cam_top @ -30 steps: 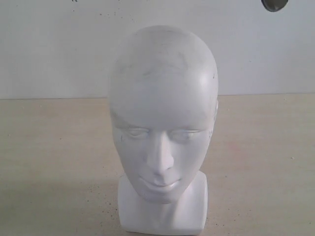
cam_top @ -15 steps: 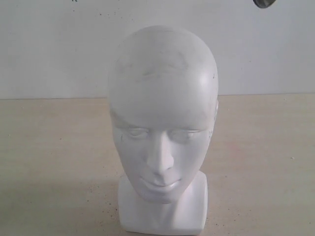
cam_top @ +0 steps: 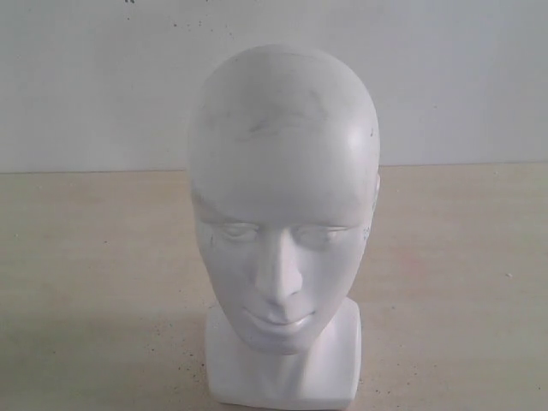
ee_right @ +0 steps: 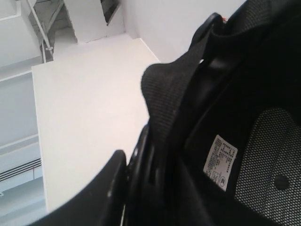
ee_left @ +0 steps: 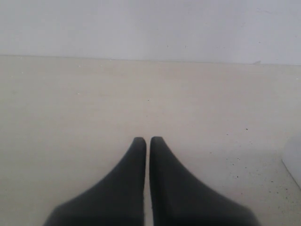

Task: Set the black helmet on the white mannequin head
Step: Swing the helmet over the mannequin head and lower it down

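**Helmet in your right end effector, head standing uncovered**

Your right end effector (ee_right: 134, 174) has hold of the black helmet (ee_right: 244, 80). In the right wrist view both dark fingers show, one on each side of the helmet's rim, pinching it between them. The helmet shows only in that view, close against the camera with its inside turned toward the lens. You can make out a black woven pad (ee_right: 174, 89) folded over the edge, a white label (ee_right: 220, 162) (its print is too small to read) and a grey mesh liner (ee_right: 268, 155).

Your left end effector (ee_left: 148, 141) is closed with nothing in it. Its two dark fingers (ee_left: 131, 179) run side by side with only a hairline gap between the tips, above the pale beige surface (ee_left: 70, 117).

The white mannequin head (cam_top: 282, 197) stands upright on its squarish base in the middle of the exterior view, with its face toward that camera. Faint grey scuffs mark its crown, which carries nothing. It stands on the beige surface, with a white wall (cam_top: 86, 86) behind it. Neither arm appears in the exterior view.
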